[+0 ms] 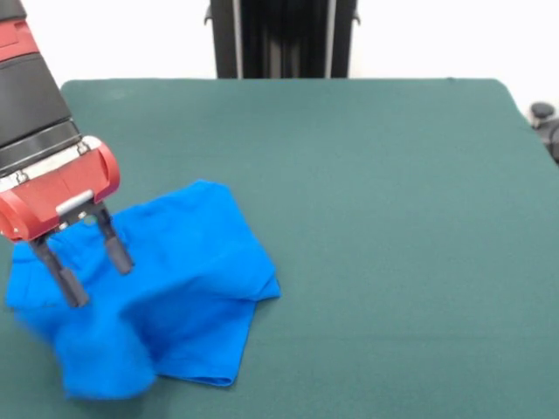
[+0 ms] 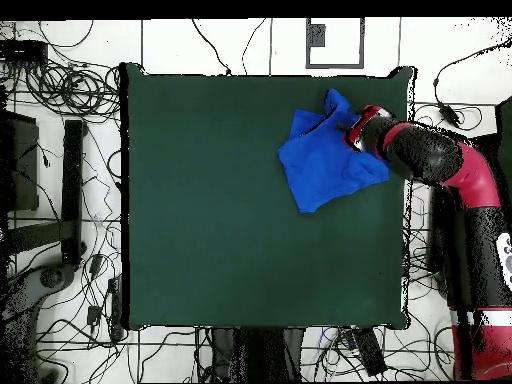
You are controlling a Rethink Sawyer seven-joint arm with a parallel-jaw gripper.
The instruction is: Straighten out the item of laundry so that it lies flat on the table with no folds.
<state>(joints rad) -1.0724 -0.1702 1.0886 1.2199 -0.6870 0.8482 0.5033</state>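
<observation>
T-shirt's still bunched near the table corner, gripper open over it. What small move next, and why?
Probably lower the open gripper onto the raised fold of the T-shirt beneath it and pinch. The shirt lies crumpled and doubled over on the table, with nothing held yet.

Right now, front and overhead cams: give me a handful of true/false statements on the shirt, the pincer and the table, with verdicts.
1. The blue T-shirt lies flat with no folds. False: it is bunched and folded over itself.
2. The pincer is open, its two dark fingers apart above the shirt. True.
3. The shirt sits in the middle of the table. False: in the overhead view it lies near one corner, by the arm.
4. The shirt is the only cloth on the table. True.
5. The pincer holds the shirt lifted clear of the table. False: the shirt rests on the green top, with nothing clamped between the fingers.
</observation>
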